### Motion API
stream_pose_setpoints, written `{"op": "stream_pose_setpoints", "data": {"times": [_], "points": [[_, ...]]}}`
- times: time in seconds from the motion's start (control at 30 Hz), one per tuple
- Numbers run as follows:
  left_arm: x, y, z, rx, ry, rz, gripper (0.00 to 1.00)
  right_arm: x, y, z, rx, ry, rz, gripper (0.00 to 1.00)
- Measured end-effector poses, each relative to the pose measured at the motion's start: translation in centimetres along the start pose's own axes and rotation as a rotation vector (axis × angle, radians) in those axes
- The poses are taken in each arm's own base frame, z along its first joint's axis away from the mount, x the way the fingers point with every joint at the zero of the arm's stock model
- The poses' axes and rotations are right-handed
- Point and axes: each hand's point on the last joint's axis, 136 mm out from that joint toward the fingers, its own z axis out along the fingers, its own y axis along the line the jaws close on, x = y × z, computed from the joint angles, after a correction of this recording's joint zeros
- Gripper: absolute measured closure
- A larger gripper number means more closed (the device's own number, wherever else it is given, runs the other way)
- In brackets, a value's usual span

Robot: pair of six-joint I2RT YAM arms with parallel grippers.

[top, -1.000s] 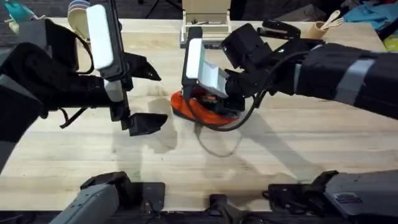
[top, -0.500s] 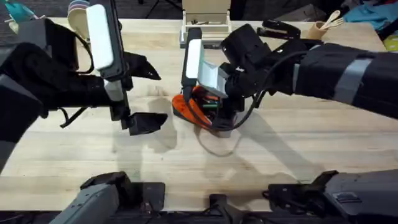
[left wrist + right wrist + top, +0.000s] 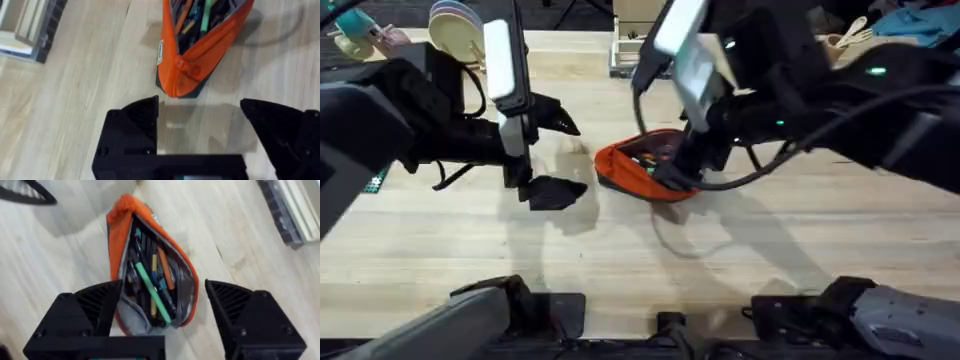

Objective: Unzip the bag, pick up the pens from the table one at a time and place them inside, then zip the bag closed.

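Orange fabric marks the bag (image 3: 645, 172), which lies near the middle of the table (image 3: 620, 260), its zipper undone and its mouth gaping. Seen from the right wrist camera, the bag (image 3: 150, 287) holds several pens (image 3: 152, 292), among them 1 light green one lying lengthwise on top, with orange and yellow ones beside it; the grey lining shows along the open edge. From the left wrist camera, the bag's closed end (image 3: 195, 55) points toward the left gripper, its dark base touching the wood and a small white label on its side.

The right gripper (image 3: 162, 315) hangs over the near end of the open bag, its 2 black fingers spread wide apart and holding nothing, 1 finger to each side of the pouch. In the overhead view the right arm reaches across the middle, its gripper (image 3: 682, 165) above the bag's right part.

The left gripper (image 3: 200, 125) sits just beside the bag's end, its 2 fingers also spread wide and empty, with bare wood between them. Overhead, it (image 3: 552, 155) lies to the left of the bag, apart from it.
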Motion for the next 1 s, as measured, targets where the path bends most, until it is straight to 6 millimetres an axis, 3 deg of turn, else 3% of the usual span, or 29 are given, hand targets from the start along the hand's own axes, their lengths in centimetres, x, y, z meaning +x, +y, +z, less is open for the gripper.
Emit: {"op": "stream_pose_setpoints", "data": {"times": [0.17, 0.37, 0.7, 0.83, 1.0], "points": [[2.0, 1.0, 0.1, 0.002, -0.019, -0.015, 0.008, -0.6, 0.2, -2.7, 0.015, -0.042, 0.158, 0.005], [3.9, 1.9, 0.9, 0.019, -0.066, -0.024, 0.008, -2.2, 1.0, -4.4, -0.005, -0.065, 0.313, 0.005], [5.8, 2.2, 3.1, 0.074, -0.122, -0.057, 0.008, -5.6, 4.7, -4.9, -0.038, -0.128, 0.463, 0.005], [5.7, 2.3, 3.4, 0.079, -0.144, -0.065, 0.008, -6.9, 6.3, -5.1, -0.069, -0.162, 0.467, 0.005], [5.4, 2.4, 3.3, 0.073, -0.161, -0.060, 0.008, -7.1, 7.7, -5.2, -0.097, -0.161, 0.459, 0.005]]}}
